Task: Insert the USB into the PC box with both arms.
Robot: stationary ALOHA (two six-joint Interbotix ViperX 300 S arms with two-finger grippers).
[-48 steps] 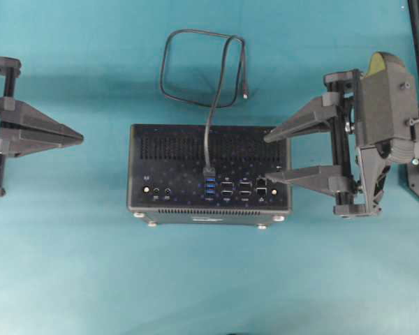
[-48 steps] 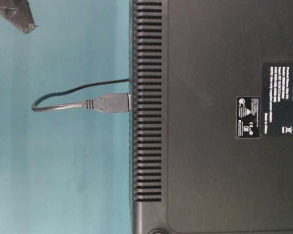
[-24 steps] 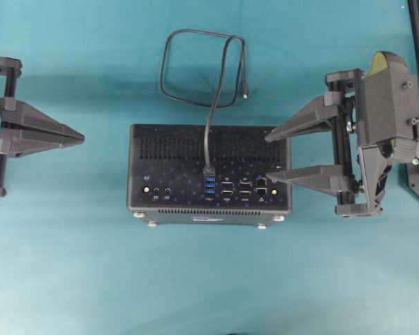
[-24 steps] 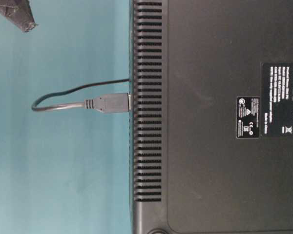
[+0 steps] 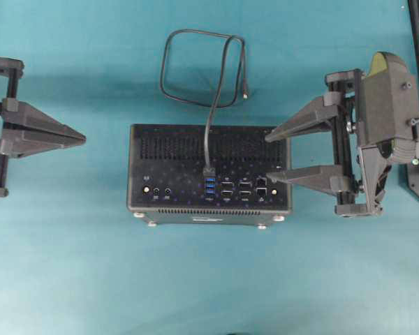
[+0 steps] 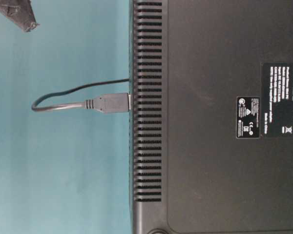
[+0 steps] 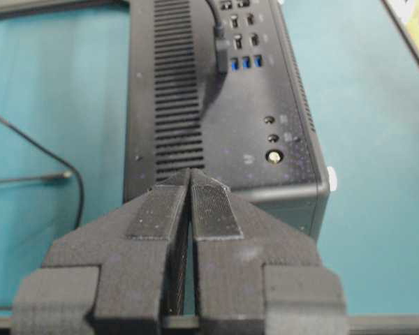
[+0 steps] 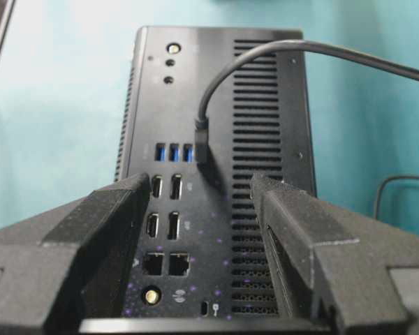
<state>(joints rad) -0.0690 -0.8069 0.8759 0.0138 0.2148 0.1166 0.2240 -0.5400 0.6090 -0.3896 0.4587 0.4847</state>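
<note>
**Plug seated, arms standing off**

The USB (image 5: 208, 170) plug is seen in the top blue port of the PC box (image 5: 209, 169), so insertion is judged done. The right gripper (image 5: 274, 155) has its fingers spread apart at the box's right end; the left gripper (image 5: 80, 137), fingers pressed together, is well clear. Only withdrawal is called for. The looped cable lies behind on the teal surface (image 5: 209, 279); nothing blocks either retreat.
</note>
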